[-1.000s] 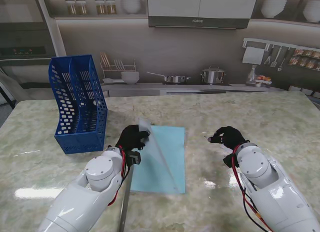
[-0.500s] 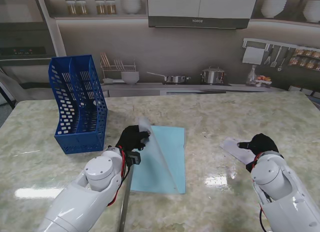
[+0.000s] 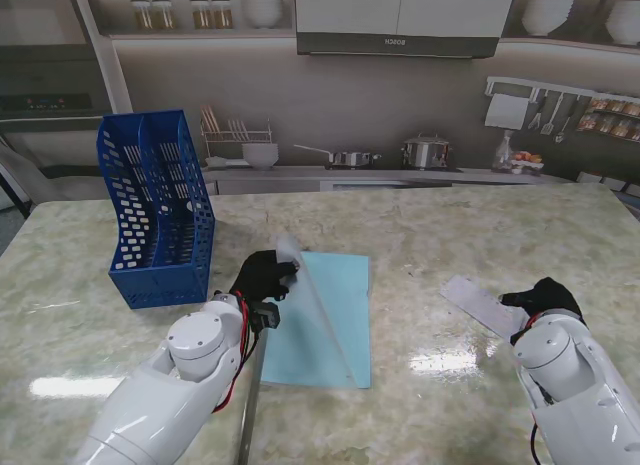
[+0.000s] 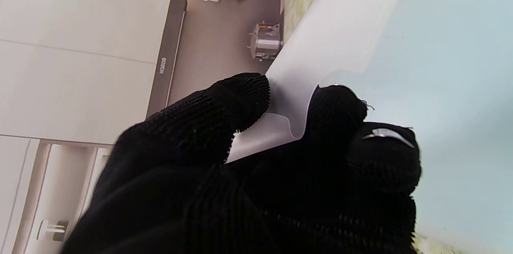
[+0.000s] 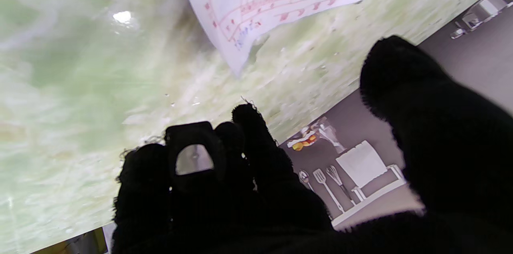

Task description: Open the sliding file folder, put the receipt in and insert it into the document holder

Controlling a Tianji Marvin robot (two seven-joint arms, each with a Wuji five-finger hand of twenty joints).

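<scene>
Marble tabletop (image 3: 90, 315) gives no lip, so while my left hand (image 3: 262, 277) pinches the folder cover (image 3: 312, 305) raised, my loosely spread, empty right hand (image 3: 545, 297) should slide under the receipt (image 3: 478, 301) corner (flat paper resists pinching).

Left hand (image 3: 264, 277) lifts the folder (image 3: 322, 320) cover — receipt (image 3: 482, 302) beside right hand (image 3: 545, 297).

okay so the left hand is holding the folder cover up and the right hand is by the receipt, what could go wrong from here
1. The left hand pinches only a small corner of the translucent cover; it might slip out and fall shut over the blue folder.
2. The receipt lies flat on the marble table, apart from the open right hand; its fingers may push the thin paper along rather than lift it.
</scene>
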